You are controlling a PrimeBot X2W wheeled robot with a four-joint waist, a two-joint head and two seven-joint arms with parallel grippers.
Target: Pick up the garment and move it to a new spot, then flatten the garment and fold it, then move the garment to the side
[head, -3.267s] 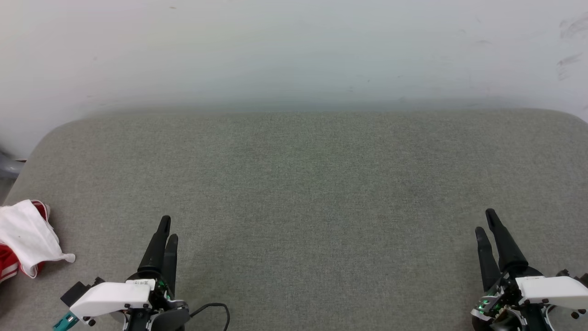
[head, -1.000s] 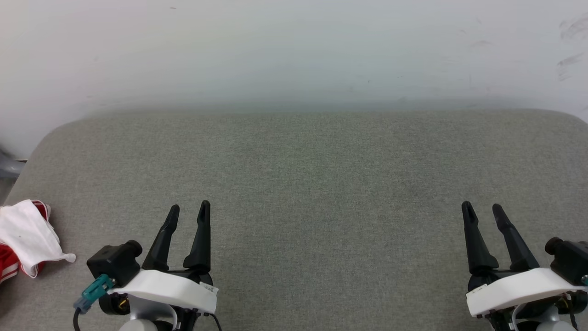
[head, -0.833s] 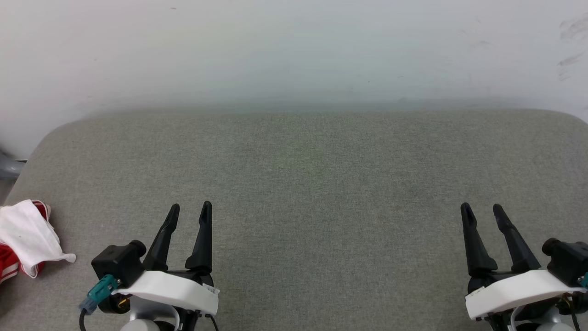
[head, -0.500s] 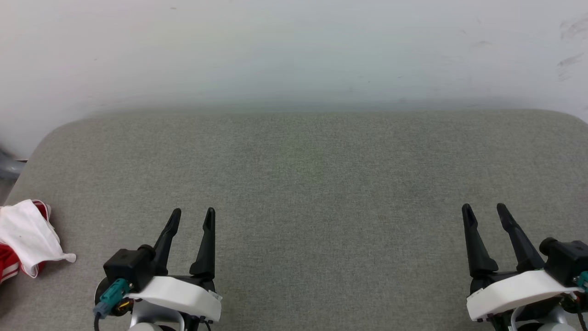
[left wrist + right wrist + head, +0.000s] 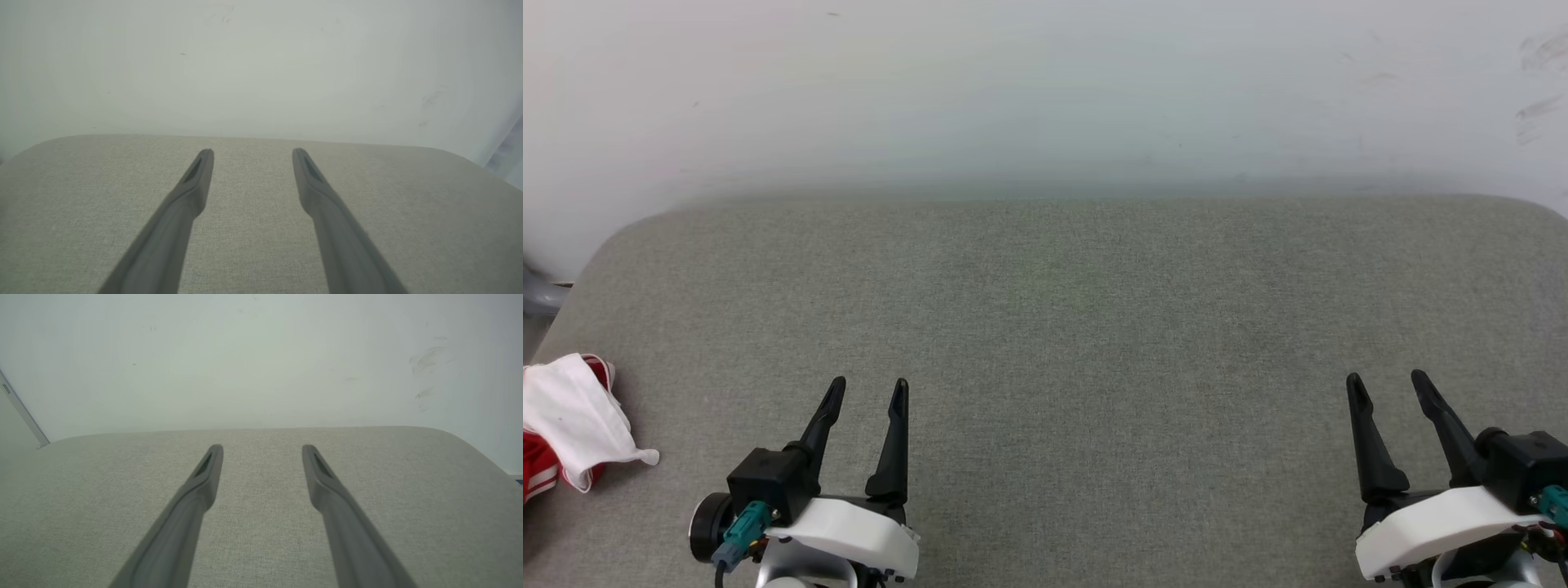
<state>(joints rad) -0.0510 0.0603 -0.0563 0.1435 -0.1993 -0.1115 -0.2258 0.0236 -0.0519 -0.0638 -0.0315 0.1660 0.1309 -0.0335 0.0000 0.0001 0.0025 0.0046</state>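
The garment (image 5: pixel 568 420), red with a white sleeve on top, lies bunched at the far left edge of the grey padded surface (image 5: pixel 1062 310) and is partly cut off by the head view's edge. My left gripper (image 5: pixel 869 385) stands open at the lower left, well to the right of the garment, with nothing between its fingers. At the lower right my right gripper (image 5: pixel 1387 379) is open and empty too. Both wrist views show the spread fingers of the left gripper (image 5: pixel 249 152) and the right gripper (image 5: pixel 262 448) over bare grey fabric.
A white wall (image 5: pixel 1045 90) rises directly behind the surface's far edge. The surface has rounded corners at the far left and far right. A grey object (image 5: pixel 535 294) shows past the left edge.
Both grippers have barely moved over the last second. Since the earliest frame their wrists have turned, so the fingers now show spread. The garment has not moved.
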